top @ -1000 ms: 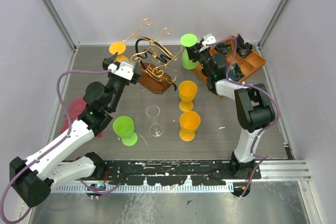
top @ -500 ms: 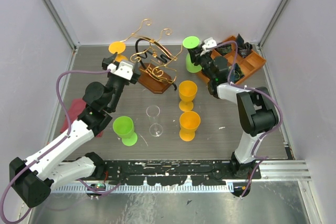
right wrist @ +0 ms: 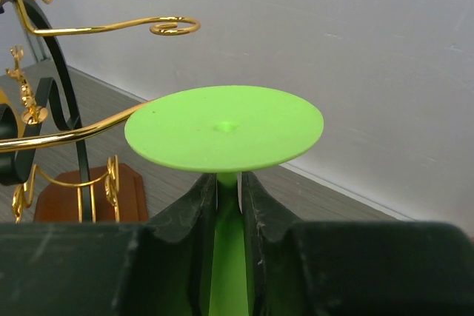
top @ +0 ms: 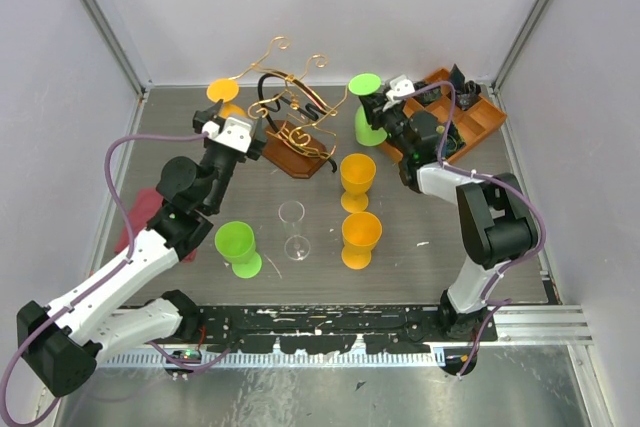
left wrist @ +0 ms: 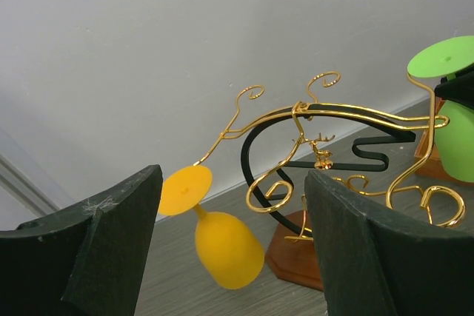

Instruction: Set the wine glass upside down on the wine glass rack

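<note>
My right gripper (right wrist: 228, 183) is shut on the stem of a green wine glass (right wrist: 224, 127), held upside down with its round foot on top. In the top view this green wine glass (top: 366, 123) hangs just right of the wine glass rack (top: 300, 147), with my right gripper (top: 385, 113) beside it. One gold arm of the rack (right wrist: 74, 135) reaches the foot's left edge; I cannot tell if they touch. An orange glass (left wrist: 222, 246) hangs upside down on the rack (left wrist: 326, 135) at its left. My left gripper (left wrist: 233, 183) stands open facing it, holding nothing.
Two orange glasses (top: 357, 175) (top: 361, 237), a green glass (top: 236, 247) and a clear glass (top: 292, 230) stand upright mid-table. An orange compartment tray (top: 480, 119) sits at the back right behind the right arm. A red cloth (top: 135, 222) lies under the left arm.
My right gripper's jaws have closed in on the green glass's stem, and the glass has shifted slightly right and toward me. The left arm has not moved.
</note>
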Tool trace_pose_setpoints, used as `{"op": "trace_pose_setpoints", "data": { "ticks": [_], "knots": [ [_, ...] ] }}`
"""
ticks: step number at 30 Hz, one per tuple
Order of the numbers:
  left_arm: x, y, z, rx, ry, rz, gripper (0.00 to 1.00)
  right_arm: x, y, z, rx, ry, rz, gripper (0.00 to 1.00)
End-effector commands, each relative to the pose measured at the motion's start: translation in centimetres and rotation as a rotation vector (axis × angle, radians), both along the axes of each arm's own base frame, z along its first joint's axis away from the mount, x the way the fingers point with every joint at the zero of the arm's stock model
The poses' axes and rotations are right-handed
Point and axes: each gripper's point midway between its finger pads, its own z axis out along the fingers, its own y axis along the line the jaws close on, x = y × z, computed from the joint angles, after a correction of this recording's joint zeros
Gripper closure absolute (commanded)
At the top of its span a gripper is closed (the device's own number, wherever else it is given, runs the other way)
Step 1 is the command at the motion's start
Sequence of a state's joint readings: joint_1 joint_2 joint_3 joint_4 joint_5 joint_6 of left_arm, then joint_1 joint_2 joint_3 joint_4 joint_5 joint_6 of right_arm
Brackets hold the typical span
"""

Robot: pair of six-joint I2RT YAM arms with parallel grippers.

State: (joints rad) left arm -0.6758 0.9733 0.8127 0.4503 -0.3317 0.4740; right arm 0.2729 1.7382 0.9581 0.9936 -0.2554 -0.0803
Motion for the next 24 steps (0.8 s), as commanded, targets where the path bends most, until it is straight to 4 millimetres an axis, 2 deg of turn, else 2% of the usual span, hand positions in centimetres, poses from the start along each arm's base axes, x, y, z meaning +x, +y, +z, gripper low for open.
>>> {"op": "trace_pose_setpoints", "data": {
  "ticks": [1,7,20,24],
  "knots": [
    [-0.4,0.5,0.7,-0.034,-0.024,0.001,0.16,-1.5,-0.2,2.6,0.018,-0.072,0.02,0.8],
    [-0.4,0.4,0.7,-0.036,-0.023,-0.002,0.16,-2.3,0.3,2.7,0.02,-0.093,0.057,0.8],
    [-0.7,0.7,0.9,-0.044,-0.029,0.0,0.16,-1.8,3.6,3.3,0.016,-0.13,0.123,0.77],
    [-0.7,0.8,0.8,-0.042,-0.027,0.005,0.16,-1.8,3.7,3.4,0.012,-0.129,0.119,0.76]
  ]
}}
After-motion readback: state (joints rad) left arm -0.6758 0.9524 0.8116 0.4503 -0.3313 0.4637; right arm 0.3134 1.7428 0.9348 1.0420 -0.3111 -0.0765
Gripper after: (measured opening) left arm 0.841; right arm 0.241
